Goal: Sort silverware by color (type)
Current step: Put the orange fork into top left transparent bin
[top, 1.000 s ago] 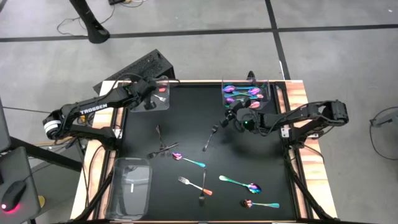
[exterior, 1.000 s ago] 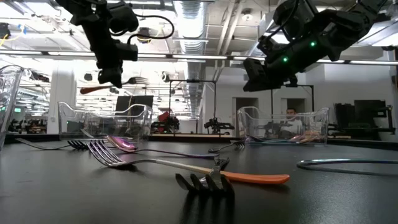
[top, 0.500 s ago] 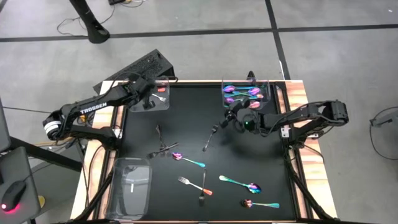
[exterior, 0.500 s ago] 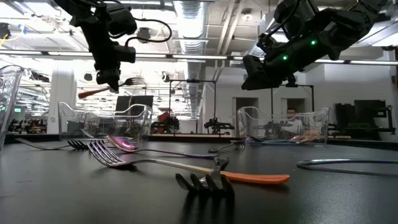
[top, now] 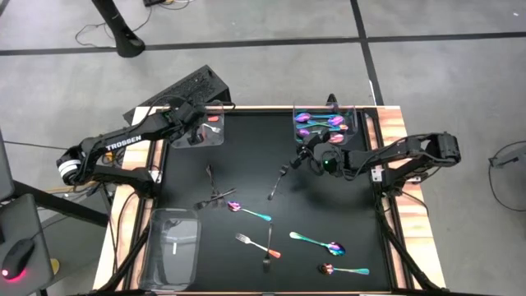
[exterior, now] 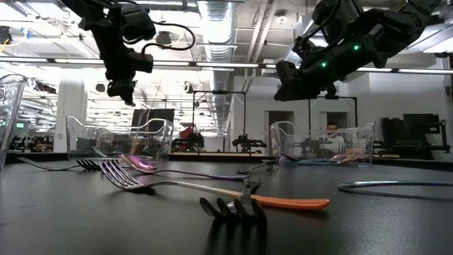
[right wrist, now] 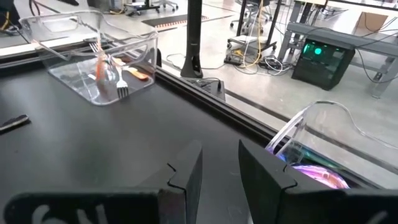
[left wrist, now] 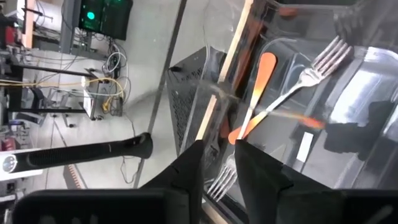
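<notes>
The orange fork (left wrist: 273, 87) that hung pinched in the left gripper (left wrist: 217, 163) a moment ago has dropped into the tray (top: 215, 136) just beneath its now-parted fingers. One coppery piece sorted. Farther off, the right gripper (top: 306, 154) hovers empty, fingers apart.

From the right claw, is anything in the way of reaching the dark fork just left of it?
Nothing visible. The right claw hangs above bare mat, and the dark fork lies alone with no other silverware between them.

Our dark left gripper (top: 200, 125) raised at eleven o'clock, fingers slightly parted, our dark right gripper (top: 306, 154) hovering at one o'clock, fingers parted, empty
</notes>
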